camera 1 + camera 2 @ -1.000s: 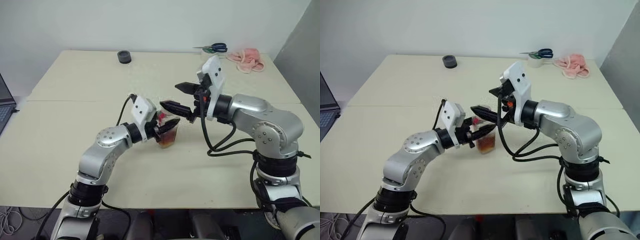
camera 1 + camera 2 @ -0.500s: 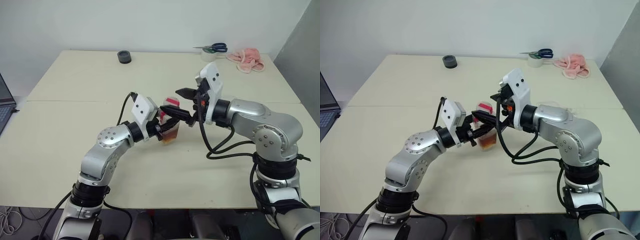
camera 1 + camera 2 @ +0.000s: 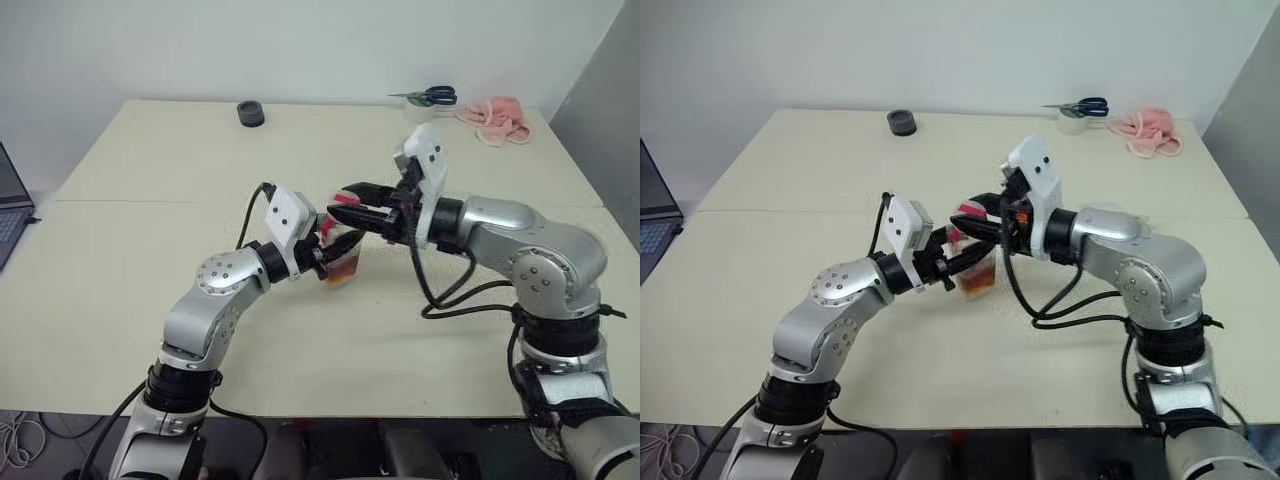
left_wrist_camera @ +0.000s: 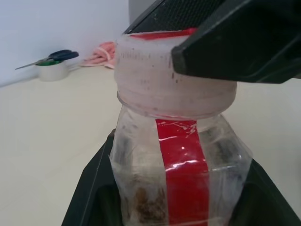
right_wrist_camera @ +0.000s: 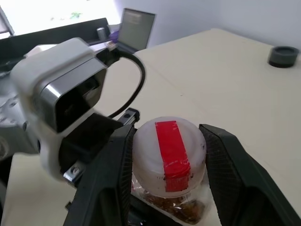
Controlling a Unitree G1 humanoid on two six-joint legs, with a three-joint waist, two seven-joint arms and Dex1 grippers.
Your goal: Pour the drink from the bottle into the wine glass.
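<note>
Bottle (image 3: 342, 255) upright near the middle of the cream bench (image 3: 150, 260), a little amber-brown drink (image 5: 181, 207) low inside it, red label strip (image 4: 183, 174) running up its side and across the cap (image 5: 169, 153). Left hand (image 3: 325, 258) clenched on the bottle's body, black fingers (image 4: 89, 188) pressed to both sides. Right hand (image 3: 345, 205) level above the left hand, reaching across the bottle's top; its two black fingers (image 5: 225, 165) bracketing the cap on either side. Those fingers press the cap. Both hands meeting at the bottle, right over left.

Far behind the bottle, toward the bench's back edge: a black round lid (image 3: 250, 113) to its left. Back and to the bottle's right: a white roll of tape (image 3: 421, 109) with blue-handled scissors (image 3: 428, 96) lying on top, and just beside that a crumpled pink cloth (image 3: 493, 118). Well to the bottle's left, past the bench's edge, the corner of a laptop (image 3: 10, 200).
</note>
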